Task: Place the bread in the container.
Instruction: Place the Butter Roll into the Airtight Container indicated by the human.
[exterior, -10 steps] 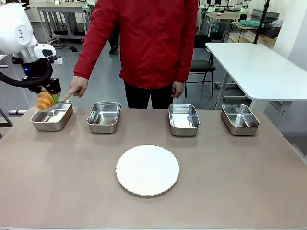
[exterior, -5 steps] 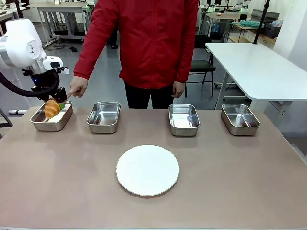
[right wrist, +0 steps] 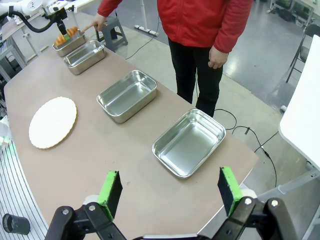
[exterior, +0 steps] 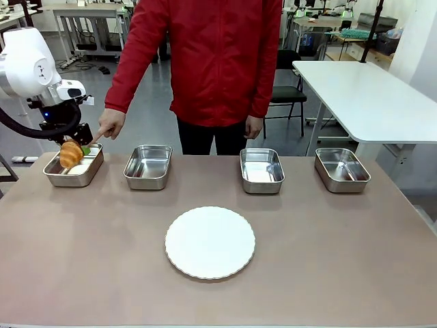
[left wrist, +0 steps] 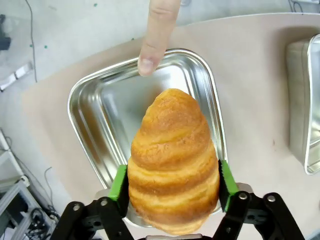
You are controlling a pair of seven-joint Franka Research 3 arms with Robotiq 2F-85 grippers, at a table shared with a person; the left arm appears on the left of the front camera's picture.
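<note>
The bread (exterior: 70, 153), a golden-brown croissant, hangs just over the leftmost steel container (exterior: 74, 175) at the table's far left. My left gripper (exterior: 76, 146) is opening around it. In the left wrist view the green pads (left wrist: 120, 181) stand at both sides of the bread (left wrist: 172, 160), and the container (left wrist: 90, 115) lies right below. A person's fingertip (left wrist: 155, 35) points at the container's far rim. My right gripper (right wrist: 170, 187) stands open and empty, high above the table's right end.
Three more steel pans (exterior: 147, 166) (exterior: 261, 169) (exterior: 341, 169) line the far side of the table. A round white plate (exterior: 209, 242) lies in the middle. The person in a red jacket (exterior: 205, 61) stands at the far edge, hand (exterior: 111, 124) near my left gripper.
My left gripper came in rightward and down with the bread to just over the leftmost container, then held there. The person's pointing hand stayed put.
</note>
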